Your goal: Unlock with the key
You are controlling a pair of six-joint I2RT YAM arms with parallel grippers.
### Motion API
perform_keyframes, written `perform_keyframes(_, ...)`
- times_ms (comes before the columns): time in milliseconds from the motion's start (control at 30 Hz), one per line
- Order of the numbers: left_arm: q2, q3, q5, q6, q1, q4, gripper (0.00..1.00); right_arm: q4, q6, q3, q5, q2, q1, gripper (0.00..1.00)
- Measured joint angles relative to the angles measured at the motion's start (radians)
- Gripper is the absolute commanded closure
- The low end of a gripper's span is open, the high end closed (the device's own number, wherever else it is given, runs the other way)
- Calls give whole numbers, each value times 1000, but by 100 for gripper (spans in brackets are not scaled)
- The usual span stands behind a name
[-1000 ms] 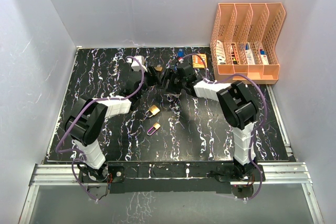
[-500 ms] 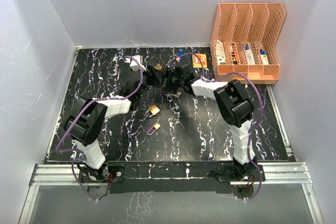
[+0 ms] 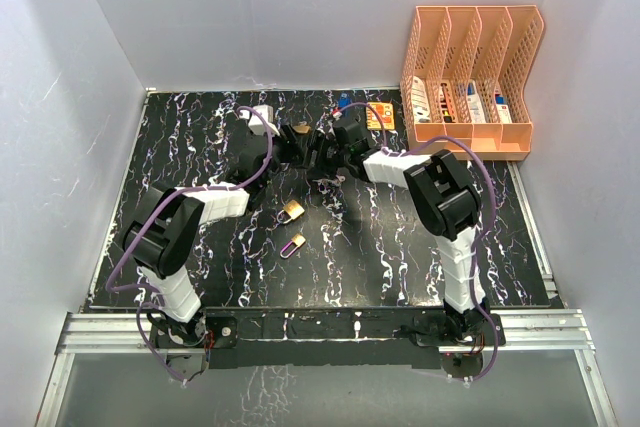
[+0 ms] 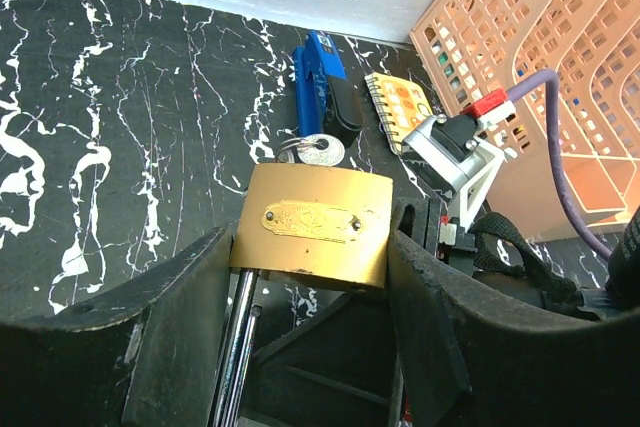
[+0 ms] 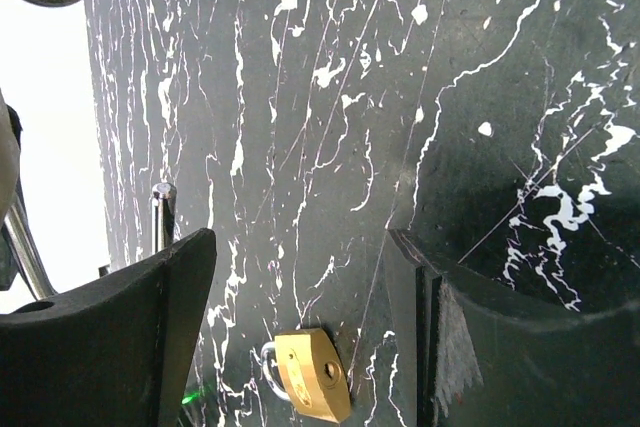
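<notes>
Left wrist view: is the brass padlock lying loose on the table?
No, the brass padlock is clamped by its sides between the two fingers of the left tool.

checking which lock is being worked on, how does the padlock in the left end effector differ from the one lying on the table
The held padlock is clamped in the left end effector, off the table; the loose padlock lies flat on the table, untouched. The held padlock has a key at its keyhole end; the loose padlock's keyhole shows empty in the right wrist view. Both have brass bodies.
</notes>
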Motion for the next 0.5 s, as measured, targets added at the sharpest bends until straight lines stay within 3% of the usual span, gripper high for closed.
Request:
perform_keyframes(233,-10,-14,-7,59,6,-23,100,27,-2,-110,-13,-49,-33,33)
perform_keyframes(500,-12,-16,-51,168,58,-71,100,28,-47,-250,24,-226,-74,33)
